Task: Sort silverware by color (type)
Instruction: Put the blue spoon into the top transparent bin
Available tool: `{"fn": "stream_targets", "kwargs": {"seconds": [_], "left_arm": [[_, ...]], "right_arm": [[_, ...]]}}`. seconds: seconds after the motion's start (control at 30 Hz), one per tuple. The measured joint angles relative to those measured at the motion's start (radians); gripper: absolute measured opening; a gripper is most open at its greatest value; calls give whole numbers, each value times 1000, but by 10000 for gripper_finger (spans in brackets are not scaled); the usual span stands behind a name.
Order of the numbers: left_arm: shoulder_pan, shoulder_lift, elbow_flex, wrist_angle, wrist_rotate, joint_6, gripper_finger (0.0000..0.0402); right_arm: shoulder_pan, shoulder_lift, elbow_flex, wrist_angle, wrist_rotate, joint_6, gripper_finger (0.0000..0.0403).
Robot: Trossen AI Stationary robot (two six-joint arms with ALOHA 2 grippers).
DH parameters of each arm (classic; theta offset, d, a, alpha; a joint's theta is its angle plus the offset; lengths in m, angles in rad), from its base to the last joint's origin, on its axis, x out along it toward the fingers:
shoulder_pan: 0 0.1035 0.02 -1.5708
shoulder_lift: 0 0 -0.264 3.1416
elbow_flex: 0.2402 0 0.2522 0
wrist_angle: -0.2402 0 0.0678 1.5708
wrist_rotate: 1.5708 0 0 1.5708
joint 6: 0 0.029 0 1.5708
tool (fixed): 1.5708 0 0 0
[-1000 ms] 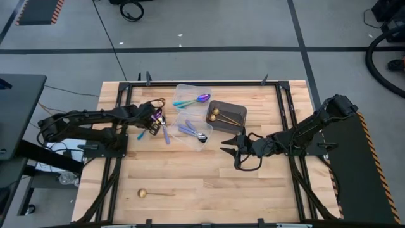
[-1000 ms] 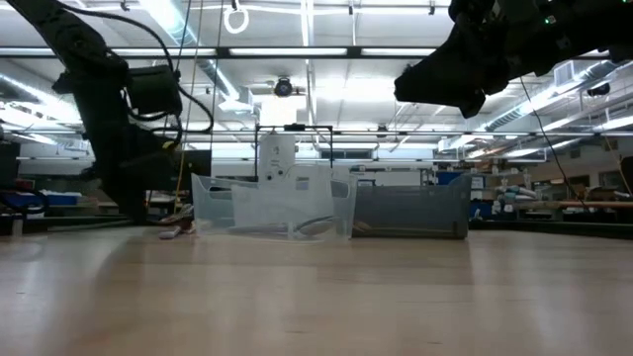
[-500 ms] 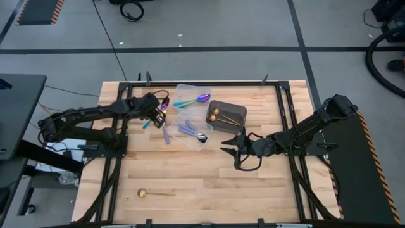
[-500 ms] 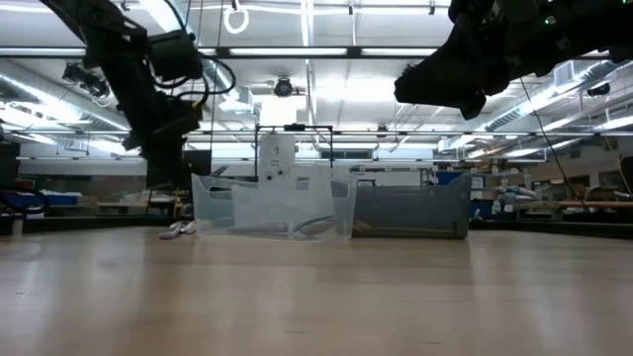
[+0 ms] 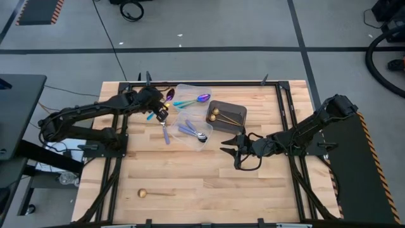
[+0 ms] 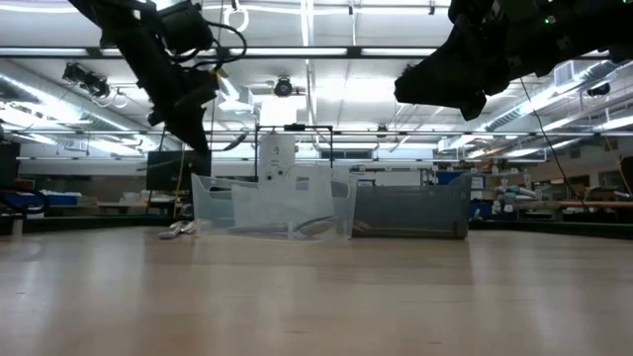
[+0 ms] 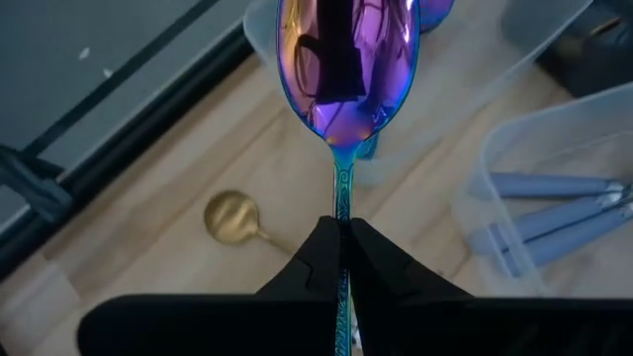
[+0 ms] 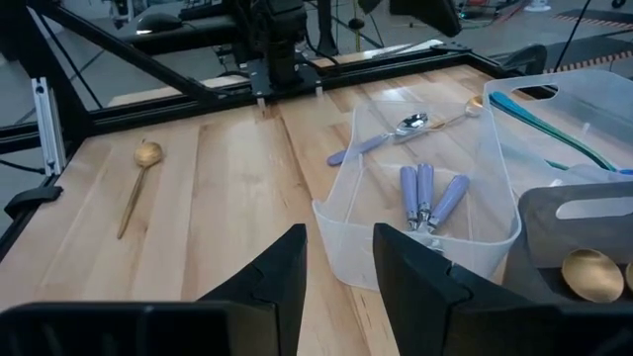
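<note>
Lab hall: strip lights, equipment benches.

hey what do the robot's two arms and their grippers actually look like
Both arms are dark, near-black jointed links. The left gripper has two slim black fingers tapering to narrow tips. The right gripper has broader, flat, matte black fingers. Black cables loop beside the left arm in the low view.
</note>
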Motion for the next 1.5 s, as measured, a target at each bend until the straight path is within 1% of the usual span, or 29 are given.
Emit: {"fn": "stream_targets", "kwargs": {"seconds": [0.2,0.37,0.53,0.7,0.8,0.87,0.97,1.1,1.37,1.5], "left_arm": [[0,0,48,6,0,28,16],[-1,0,86,55,0,81,16],[-1,6,89,198,9,196,16],[-4,46,89,354,22,330,16],[-4,86,89,416,22,409,16],[-4,116,89,449,22,443,16],[1,160,91,475,24,448,16],[3,240,163,351,21,434,16],[9,415,365,121,22,408,16],[9,495,458,33,28,418,16]], "right_arm": [[0,0,0,0,5,0,128],[0,0,0,0,8,0,128],[0,0,0,-8,8,0,128],[0,0,0,-26,9,0,128],[0,0,0,-30,9,0,128],[0,0,0,-34,9,0,128],[0,0,0,-37,9,3,128],[0,0,0,-37,10,3,128],[1,0,0,-38,11,9,128],[1,0,0,-43,10,15,128]]}}
